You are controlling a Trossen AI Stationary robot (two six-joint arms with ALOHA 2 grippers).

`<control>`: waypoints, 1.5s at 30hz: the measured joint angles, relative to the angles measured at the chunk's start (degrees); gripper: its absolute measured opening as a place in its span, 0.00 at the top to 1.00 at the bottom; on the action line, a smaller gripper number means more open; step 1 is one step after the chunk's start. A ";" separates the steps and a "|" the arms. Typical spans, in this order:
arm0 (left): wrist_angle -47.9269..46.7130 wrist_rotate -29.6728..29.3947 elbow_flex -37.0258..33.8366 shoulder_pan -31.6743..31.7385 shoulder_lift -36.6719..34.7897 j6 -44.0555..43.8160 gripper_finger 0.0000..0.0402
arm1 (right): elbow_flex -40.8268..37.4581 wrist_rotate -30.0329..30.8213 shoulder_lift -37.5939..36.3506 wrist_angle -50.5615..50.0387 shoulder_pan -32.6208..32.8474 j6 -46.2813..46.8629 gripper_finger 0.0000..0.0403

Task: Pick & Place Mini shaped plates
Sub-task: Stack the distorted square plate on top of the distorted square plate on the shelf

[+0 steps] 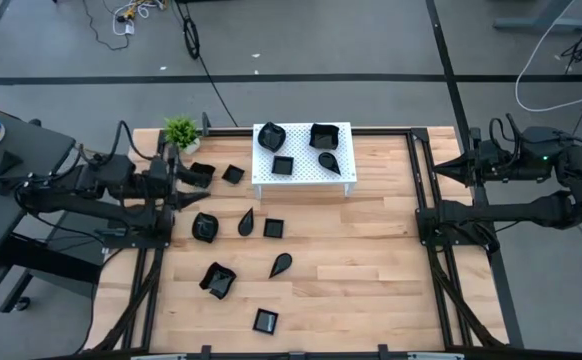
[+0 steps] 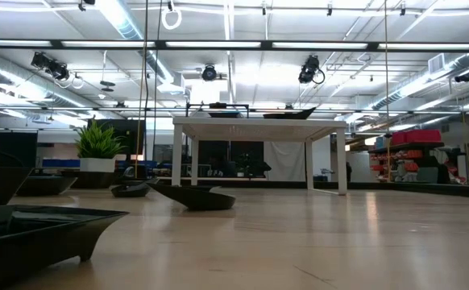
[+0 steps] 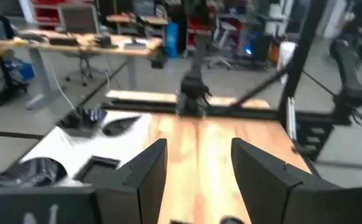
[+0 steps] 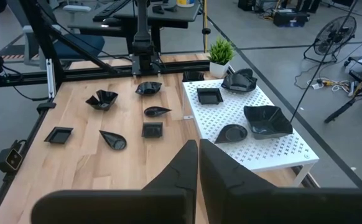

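One camera looks straight down on the whole light wooden table (image 1: 351,270). One sits low on the tabletop, looking level across it into the room. Each wrist camera looks out past its own dark fingers (image 3: 145,174): the left's stand apart, the right's fingers (image 4: 184,165) are pressed together. Every view shares the white stand full of little holes (image 1: 303,165), far beyond the fingers.

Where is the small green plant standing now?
In the high view the green plant stands at the table's far left corner, left of the white stand and just beyond the left claw.
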 joint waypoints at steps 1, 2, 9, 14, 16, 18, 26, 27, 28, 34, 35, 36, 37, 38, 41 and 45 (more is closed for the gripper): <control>-0.70 0.26 0.00 -0.03 0.65 -0.09 0.54 | 0.00 0.00 0.00 -0.01 0.00 0.00 0.95; -1.39 0.93 0.04 -0.02 1.49 -0.14 0.54 | 0.00 -0.01 0.00 0.00 0.00 0.00 0.95; -9.43 5.68 -0.04 0.07 8.11 -0.42 0.54 | 0.00 -0.01 -0.02 0.00 0.01 -0.02 0.95; -13.73 9.12 -0.04 0.09 10.83 -0.41 0.54 | 0.00 -0.01 0.00 0.00 0.00 -0.11 0.95; -14.97 10.90 -0.04 0.11 11.58 -0.42 0.54 | 0.00 -0.01 -0.02 0.00 0.02 -0.09 0.95; -15.16 12.59 -0.04 0.11 12.41 -0.40 0.54 | 0.00 -0.01 0.00 0.00 0.00 -0.09 0.95; -18.78 16.38 -0.02 0.04 17.56 3.14 0.54 | 0.00 -0.01 0.00 0.00 0.02 -0.08 0.95; -19.12 16.77 -0.02 0.04 18.34 3.62 0.54 | 0.00 -0.01 -0.01 0.00 0.00 -0.07 0.95; -19.41 17.39 -0.02 0.04 19.15 4.20 0.54 | 0.00 -0.01 -0.01 0.00 0.00 -0.07 0.95; -21.54 20.76 -0.02 0.01 24.32 8.92 0.54 | 0.00 0.00 -0.01 0.00 0.01 0.02 0.95; -21.33 20.95 -0.02 -0.16 25.11 9.76 0.54 | 0.00 -0.01 0.00 0.00 0.00 0.02 0.95; -21.35 21.03 -0.02 -0.38 25.87 10.64 0.54 | 0.00 -0.01 0.00 0.00 0.01 0.02 0.95; -21.42 21.02 -0.02 -0.65 26.53 11.31 0.54 | 0.00 -0.01 0.00 0.00 0.02 0.02 0.95; -21.34 21.03 -0.02 -0.97 27.20 11.92 0.54 | 0.00 0.00 -0.01 0.00 0.01 0.02 0.95; -21.37 21.01 0.00 -2.10 29.31 12.88 0.54 | 0.00 0.00 0.00 0.00 0.00 0.02 0.95; -21.30 20.75 0.00 -4.12 32.04 13.22 0.54 | 0.00 -0.01 -0.02 0.00 0.02 0.00 0.95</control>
